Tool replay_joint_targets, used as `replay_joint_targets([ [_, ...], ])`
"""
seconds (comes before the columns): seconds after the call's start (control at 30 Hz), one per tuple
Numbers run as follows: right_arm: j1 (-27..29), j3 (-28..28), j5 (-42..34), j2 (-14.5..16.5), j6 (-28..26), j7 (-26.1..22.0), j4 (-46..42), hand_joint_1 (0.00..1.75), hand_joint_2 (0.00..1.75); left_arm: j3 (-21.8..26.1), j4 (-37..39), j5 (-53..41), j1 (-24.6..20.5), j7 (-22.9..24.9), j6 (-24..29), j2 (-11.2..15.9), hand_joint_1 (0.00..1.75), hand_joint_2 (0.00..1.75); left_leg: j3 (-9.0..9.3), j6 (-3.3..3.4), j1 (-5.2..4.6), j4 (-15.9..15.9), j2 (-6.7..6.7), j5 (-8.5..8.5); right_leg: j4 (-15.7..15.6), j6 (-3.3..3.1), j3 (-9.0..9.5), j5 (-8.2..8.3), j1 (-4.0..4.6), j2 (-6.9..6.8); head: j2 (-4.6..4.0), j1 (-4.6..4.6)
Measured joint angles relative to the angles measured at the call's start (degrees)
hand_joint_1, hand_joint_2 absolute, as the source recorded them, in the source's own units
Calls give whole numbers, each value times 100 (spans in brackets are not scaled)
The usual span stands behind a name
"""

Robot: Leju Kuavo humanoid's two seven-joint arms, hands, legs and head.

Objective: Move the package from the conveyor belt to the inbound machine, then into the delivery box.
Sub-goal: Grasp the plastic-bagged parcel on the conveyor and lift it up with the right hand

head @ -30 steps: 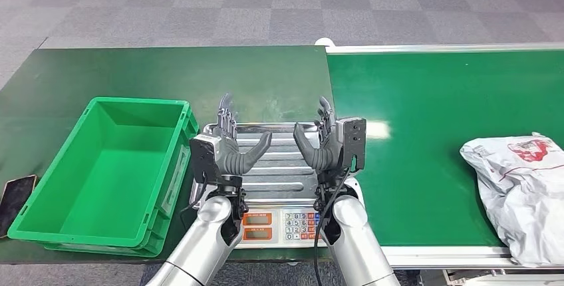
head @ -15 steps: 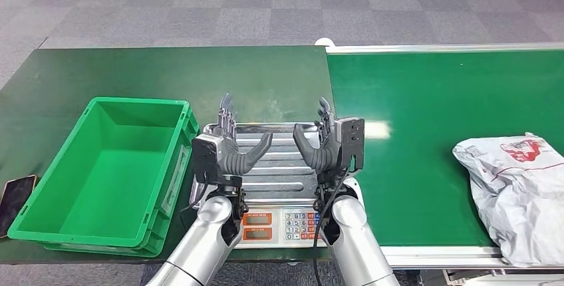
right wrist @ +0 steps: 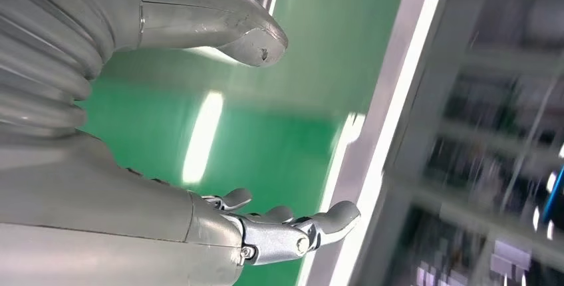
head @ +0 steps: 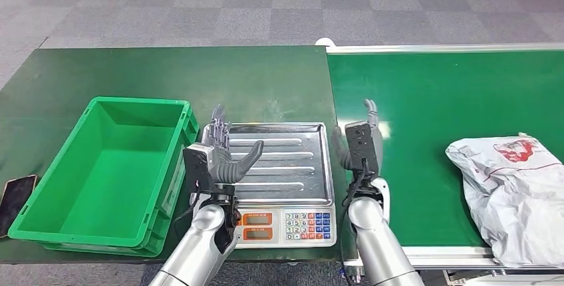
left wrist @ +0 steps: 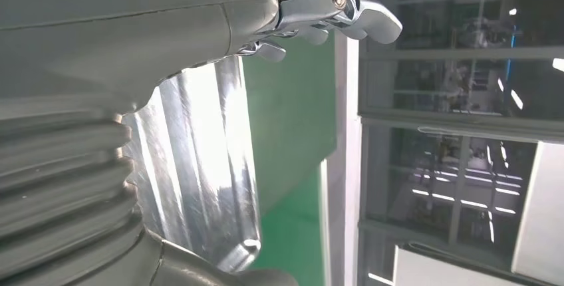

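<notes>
Head view showed the left hand (head: 223, 156) spread wide over the shiny metal scale tray (head: 282, 166), the right hand (head: 359, 146) spread over the green conveyor belt (head: 439, 100), and the white crinkly plastic package (head: 515, 193) lay farther along it.

The package (head: 509, 193) is a crumpled white plastic mailer bag with red printing near its top, lying flat on the green conveyor belt (head: 432, 100) at its right end. The inbound machine (head: 279, 179), a scale with a ribbed steel tray, keypad and orange displays, sits between the belt and the delivery box (head: 100, 166), an open green plastic crate on the counter (head: 133, 66).
</notes>
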Motion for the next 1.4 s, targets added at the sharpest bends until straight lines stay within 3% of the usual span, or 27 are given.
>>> replay_joint_targets([
  [0.2,139,-452,1258,-480,-812,365,57,0,175,64,-122,-217,200,41,25,153,0,175,0,0,0,0,-1,-1,-1,1,-1,-1,0,-1,0,1],
  [0.4,562,-1675,3073,-549,-896,227,-116,0,175,74,-236,-368,380,80,-32,270,0,175,-2,2,0,0,-5,-7,-1,0,-1,-8,1,-7,0,0],
  [0.53,781,-2374,3702,-546,-896,340,-232,0,175,74,-317,-380,515,71,-11,324,0,175,-4,3,0,-1,-6,-9,-1,3,-1,-10,0,-8,0,1],
  [0.63,1021,-2695,3820,-517,-896,601,-391,0,175,74,-447,-363,655,64,26,367,0,175,-5,4,0,-1,-10,-10,-2,6,-1,-13,0,-11,0,1],
  [0.97,1640,-3571,3791,-168,-896,468,-1014,0,175,112,-936,-316,1044,56,69,431,0,175,-5,3,0,-1,-9,-19,-2,8,-1,-23,0,-11,0,0],
  [1.23,1741,-3738,3670,-95,-896,632,-1083,0,175,143,-1079,-363,1132,98,64,434,0,175,-4,3,0,-1,-10,-19,-2,8,1,-23,0,-11,0,1],
  [1.4,1753,-3521,3281,-378,-891,1171,-634,0,175,163,-1216,-451,1216,200,-13,461,0,175,-6,6,0,-1,-9,-21,-2,9,2,-23,-2,-11,0,1],
])
